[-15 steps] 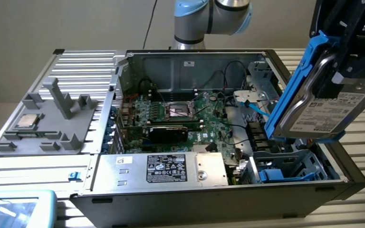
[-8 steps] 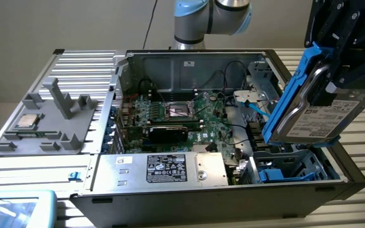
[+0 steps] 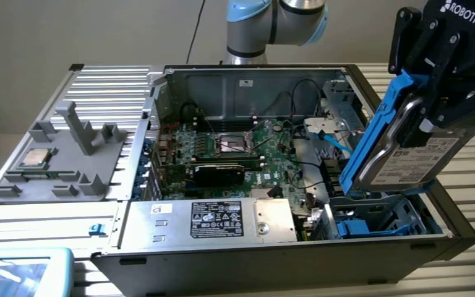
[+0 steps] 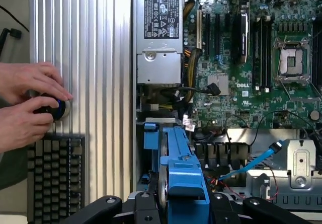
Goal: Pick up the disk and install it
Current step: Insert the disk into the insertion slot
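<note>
Exterior view: hand [image 3: 445, 111] clamped on the disk [image 3: 415, 162]. The disk hangs below the hand, tilted, with its long axis running steeply down. Its lower end is at the rim of the blue drive bay [image 3: 386, 218], which sits directly beneath the hand; can't tell if they touch.

Wrist view: disk [image 4: 181, 173] sits edge-on in the hand [image 4: 181, 208], long axis pointing straight away from it into the open case [image 4: 241, 83].

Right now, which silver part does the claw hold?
The blue-framed disk; the small chip lies on the grey tray, the big box sits in the case.
</note>
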`<state>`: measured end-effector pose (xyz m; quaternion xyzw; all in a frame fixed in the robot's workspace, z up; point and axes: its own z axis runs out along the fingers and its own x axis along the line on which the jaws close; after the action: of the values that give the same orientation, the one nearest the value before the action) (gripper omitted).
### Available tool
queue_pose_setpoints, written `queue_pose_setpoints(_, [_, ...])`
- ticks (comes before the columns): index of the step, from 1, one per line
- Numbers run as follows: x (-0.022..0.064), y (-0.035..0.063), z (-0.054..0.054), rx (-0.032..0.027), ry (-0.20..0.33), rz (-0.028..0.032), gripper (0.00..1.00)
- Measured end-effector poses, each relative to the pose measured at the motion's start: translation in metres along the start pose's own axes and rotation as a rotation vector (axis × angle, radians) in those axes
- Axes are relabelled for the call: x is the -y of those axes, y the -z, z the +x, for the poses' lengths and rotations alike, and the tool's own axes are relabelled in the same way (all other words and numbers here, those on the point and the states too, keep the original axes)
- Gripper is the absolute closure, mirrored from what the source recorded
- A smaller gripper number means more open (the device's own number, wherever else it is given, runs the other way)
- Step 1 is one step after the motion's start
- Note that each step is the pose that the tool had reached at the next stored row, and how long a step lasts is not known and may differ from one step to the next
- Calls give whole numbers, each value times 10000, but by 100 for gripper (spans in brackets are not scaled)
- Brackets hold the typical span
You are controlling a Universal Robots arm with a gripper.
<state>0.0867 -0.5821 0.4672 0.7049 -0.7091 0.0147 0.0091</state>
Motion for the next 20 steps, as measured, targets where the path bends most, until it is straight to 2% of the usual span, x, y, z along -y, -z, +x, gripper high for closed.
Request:
queue_pose_setpoints(2, [0,-36,0,1,43,6,63])
queue_pose_setpoints(4, [-1,-61,2,2,61,37,63])
queue_pose_setpoints(7, [-9,-92,7,10,66,157,63])
queue_pose_setpoints(8, [-11,-107,7,11,66,168,63])
queue_pose_setpoints(20, [-20,-304,18,13,65,173,63])
